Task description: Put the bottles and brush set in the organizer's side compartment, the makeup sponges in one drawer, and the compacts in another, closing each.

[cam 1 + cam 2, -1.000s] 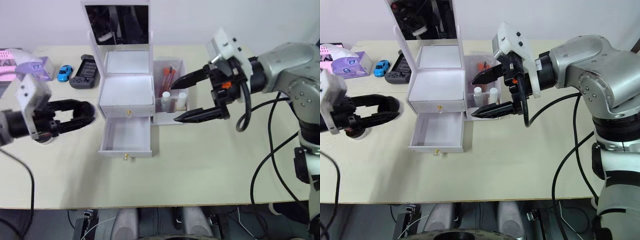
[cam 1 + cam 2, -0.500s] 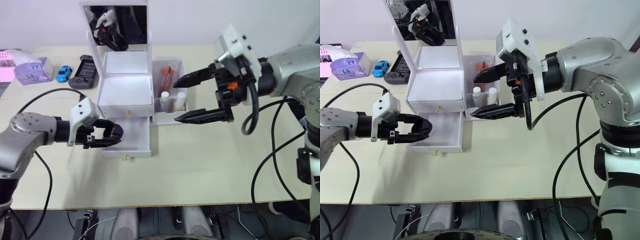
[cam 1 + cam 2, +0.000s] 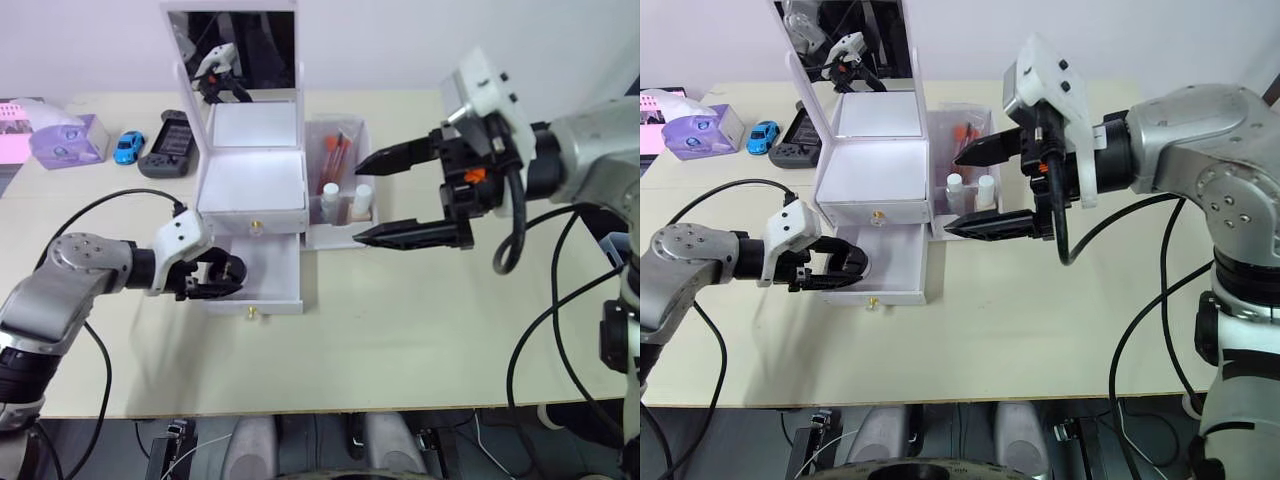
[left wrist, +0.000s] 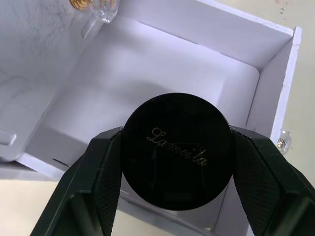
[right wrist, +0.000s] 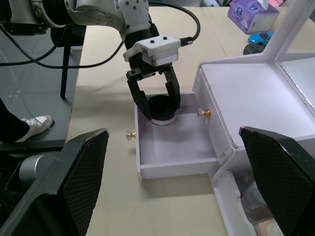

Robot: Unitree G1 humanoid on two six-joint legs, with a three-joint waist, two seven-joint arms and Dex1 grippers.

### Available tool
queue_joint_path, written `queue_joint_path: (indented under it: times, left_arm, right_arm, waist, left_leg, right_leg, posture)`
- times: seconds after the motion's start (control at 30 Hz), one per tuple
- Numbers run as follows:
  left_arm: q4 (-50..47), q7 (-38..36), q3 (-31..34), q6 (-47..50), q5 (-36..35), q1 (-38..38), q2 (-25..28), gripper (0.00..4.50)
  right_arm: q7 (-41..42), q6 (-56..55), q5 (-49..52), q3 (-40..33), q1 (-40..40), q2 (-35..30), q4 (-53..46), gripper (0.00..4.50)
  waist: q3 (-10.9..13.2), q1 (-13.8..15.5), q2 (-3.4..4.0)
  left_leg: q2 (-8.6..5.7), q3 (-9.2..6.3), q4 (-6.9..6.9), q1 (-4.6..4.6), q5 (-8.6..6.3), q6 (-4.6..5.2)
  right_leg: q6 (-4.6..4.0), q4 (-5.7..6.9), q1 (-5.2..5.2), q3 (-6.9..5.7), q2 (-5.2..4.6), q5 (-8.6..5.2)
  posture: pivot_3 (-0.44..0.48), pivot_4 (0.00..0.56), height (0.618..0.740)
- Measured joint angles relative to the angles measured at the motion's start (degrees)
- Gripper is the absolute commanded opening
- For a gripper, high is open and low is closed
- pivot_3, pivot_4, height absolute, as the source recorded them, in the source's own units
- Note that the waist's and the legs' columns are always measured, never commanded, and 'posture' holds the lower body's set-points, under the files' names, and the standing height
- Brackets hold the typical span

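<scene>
We hold a round black compact (image 4: 177, 150) in our left gripper (image 3: 215, 275), clamped at its rim over the open lower drawer (image 3: 252, 275). It looks hard, smooth and light, so likely slippery; gripping across its edge seems safest. Our right gripper (image 3: 385, 197) hangs wide open near the side compartment (image 3: 340, 180).

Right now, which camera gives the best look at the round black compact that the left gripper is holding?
The left wrist view: the round black compact sits close up between the left gripper fingers, its gold script lettering legible, above the open white drawer. The right wrist view shows it small, side on. In the eye views the fingers mostly hide it.
</scene>
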Motion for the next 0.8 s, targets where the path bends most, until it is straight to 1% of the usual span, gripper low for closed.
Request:
queue_joint_path:
  times: [0.27, 0.43, 0.5, 0.53, 0.57, 0.8]
  left_arm:
    - [0.28, -1.04, -0.61, -1.99, 2.33, 0.19, -0.12, 2.63]
    - [0.37, -1.06, -0.85, -2.17, 2.77, 0.32, -1.12, 2.63]
    - [0.44, -1.11, -1.40, -2.12, 2.79, 0.32, -1.32, 3.67]
    - [0.52, -1.10, -1.48, -2.22, 2.85, 0.25, -1.60, 4.02]
    - [0.77, -0.98, -1.47, -2.45, 3.01, -0.19, -1.89, 4.45]
    - [1.28, -2.18, -1.47, -2.89, 3.31, -1.02, -1.32, 4.45]
  right_arm:
    - [-0.75, -0.34, 0.35, 0.03, 0.04, -0.05, 0.00, 4.50]
    - [-0.94, -0.93, 0.25, 0.06, 0.42, -0.18, -0.01, 4.50]
    - [-0.96, -1.11, 0.25, 0.08, 0.50, -0.18, -0.01, 4.50]
    - [-0.97, -1.15, 0.25, 0.08, 0.50, -0.23, 0.00, 4.50]
    - [-0.97, -1.20, 0.24, 0.09, 0.50, -0.24, 0.00, 4.50]
    - [-0.99, -1.44, 0.13, 0.17, 0.50, -0.27, 0.02, 4.50]
  waist:
    - [0.00, 0.00, 0.01]
    - [0.00, 0.00, 0.01]
    - [0.00, -0.06, 0.01]
    - [0.00, -0.08, 0.01]
    - [0.00, -0.04, 0.00]
    - [-0.01, -0.03, 0.00]
  left_leg:
    - [0.00, 0.00, -0.01, 0.01, 0.00, 0.00]
    - [0.00, 0.00, -0.01, 0.04, 0.00, 0.00]
    - [0.00, 0.00, -0.01, 0.04, 0.00, 0.00]
    - [0.00, 0.00, -0.01, 0.04, 0.00, 0.00]
    - [0.00, 0.00, -0.01, 0.04, 0.00, 0.00]
    - [0.00, 0.00, -0.02, 0.04, 0.00, 0.00]
  right_leg:
    - [0.01, 0.00, 0.00, 0.01, 0.00, 0.00]
    - [0.01, 0.02, 0.02, 0.01, 0.00, 0.00]
    - [0.01, 0.02, 0.02, 0.02, 0.00, 0.01]
    - [0.01, 0.02, 0.02, 0.03, 0.01, 0.00]
    - [0.01, 0.03, 0.02, 0.02, 0.02, 0.00]
    - [0.01, 0.02, 0.02, 0.06, 0.04, 0.00]
  posture:
    - [0.000, 0.150, 0.735]
    - [0.000, 0.150, 0.735]
    - [0.000, 0.150, 0.735]
    - [0.000, 0.150, 0.735]
    - [0.000, 0.150, 0.735]
    - [0.000, 0.150, 0.735]
